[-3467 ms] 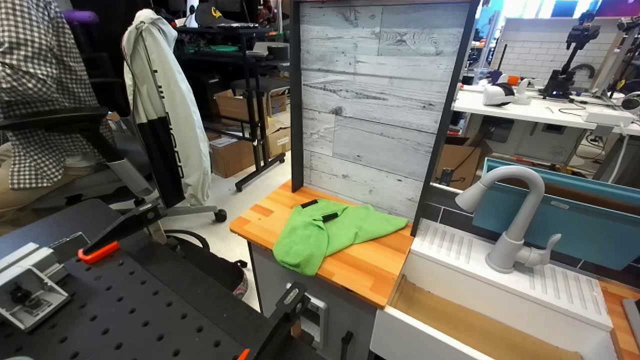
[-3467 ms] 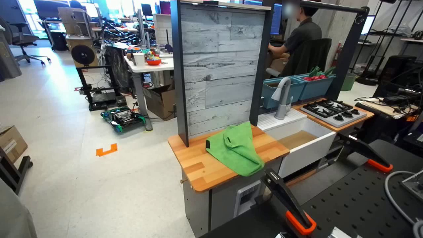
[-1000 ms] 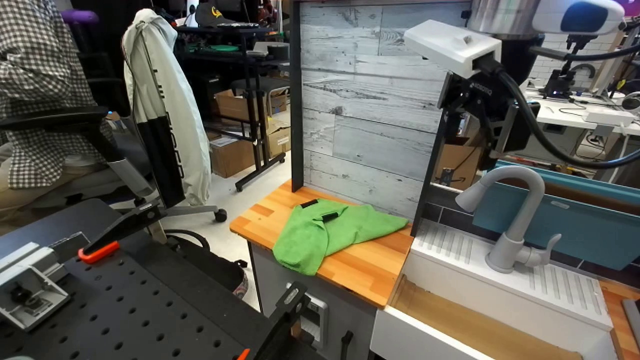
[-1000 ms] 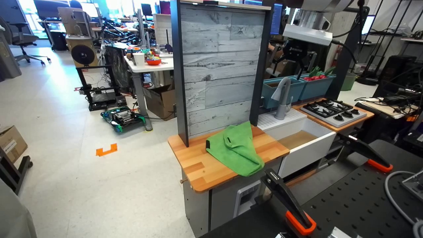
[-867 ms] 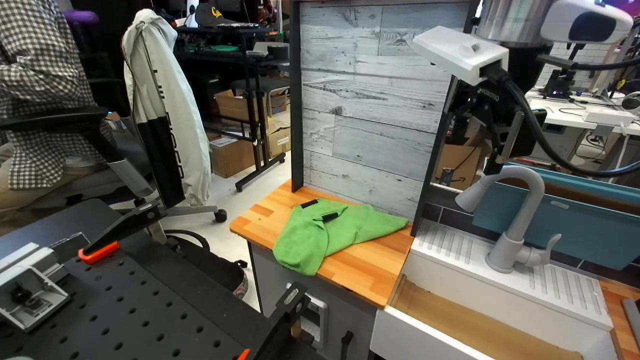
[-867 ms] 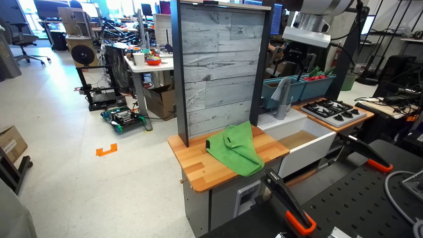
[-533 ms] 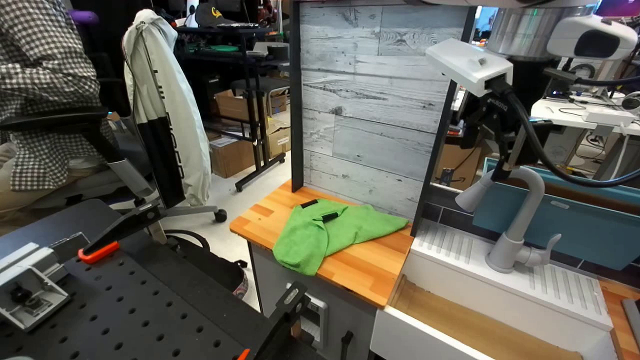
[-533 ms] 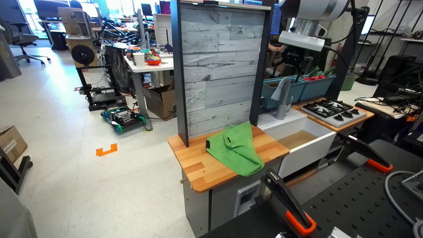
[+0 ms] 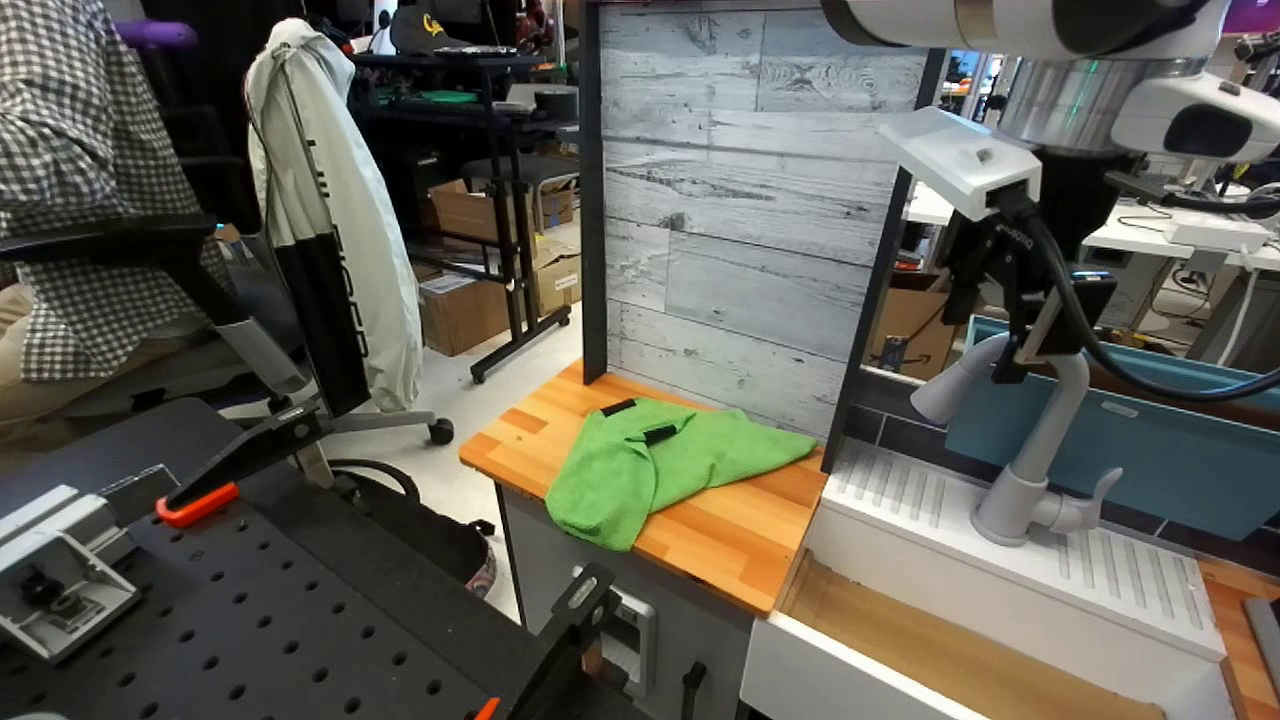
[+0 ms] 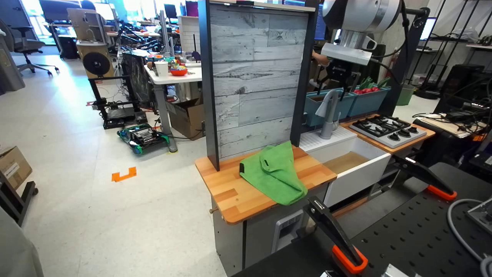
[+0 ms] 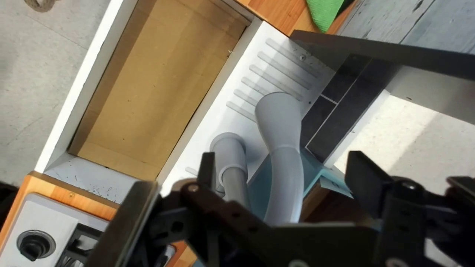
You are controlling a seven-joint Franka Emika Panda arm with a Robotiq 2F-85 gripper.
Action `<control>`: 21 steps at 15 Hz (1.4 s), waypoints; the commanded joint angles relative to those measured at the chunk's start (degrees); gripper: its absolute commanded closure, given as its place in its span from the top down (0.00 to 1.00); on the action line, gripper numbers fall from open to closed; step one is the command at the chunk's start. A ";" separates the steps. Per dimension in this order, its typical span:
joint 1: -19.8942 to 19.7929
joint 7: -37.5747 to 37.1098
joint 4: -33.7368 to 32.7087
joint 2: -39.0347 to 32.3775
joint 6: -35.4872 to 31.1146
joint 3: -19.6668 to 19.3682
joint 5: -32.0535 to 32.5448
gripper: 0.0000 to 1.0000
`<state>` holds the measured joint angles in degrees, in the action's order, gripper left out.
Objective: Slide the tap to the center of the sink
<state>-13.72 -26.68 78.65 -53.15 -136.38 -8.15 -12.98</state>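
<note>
While the gripper holds its jaws wide, the tap arches between them.

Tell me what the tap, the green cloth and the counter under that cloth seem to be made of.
Tap: probably matt plastic; smooth, even grey without metallic glints, though painted metal is possible.
Green cloth: soft, dull fabric, perhaps microfibre; it drapes in loose folds.
Counter: likely smooth joined wood, given its strips of differing orange-brown; a printed wood look can't be excluded.
</note>
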 commanded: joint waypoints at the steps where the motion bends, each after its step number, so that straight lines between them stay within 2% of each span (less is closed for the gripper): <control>1: -0.49 -0.87 -6.20 -3.73 3.48 -0.41 -1.16 0.58; 3: -0.60 -1.08 -7.50 -4.72 3.79 -0.46 -1.09 0.40; 8: -0.94 -0.89 -9.96 -6.50 5.14 -0.42 -0.87 0.03; 10: -0.84 -0.47 -9.45 -6.17 4.98 -0.31 -0.74 0.06; 21: -1.60 5.26 -6.74 -4.51 5.58 -0.33 0.66 0.06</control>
<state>-14.27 -25.24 72.03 -57.78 -133.14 -8.29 -13.03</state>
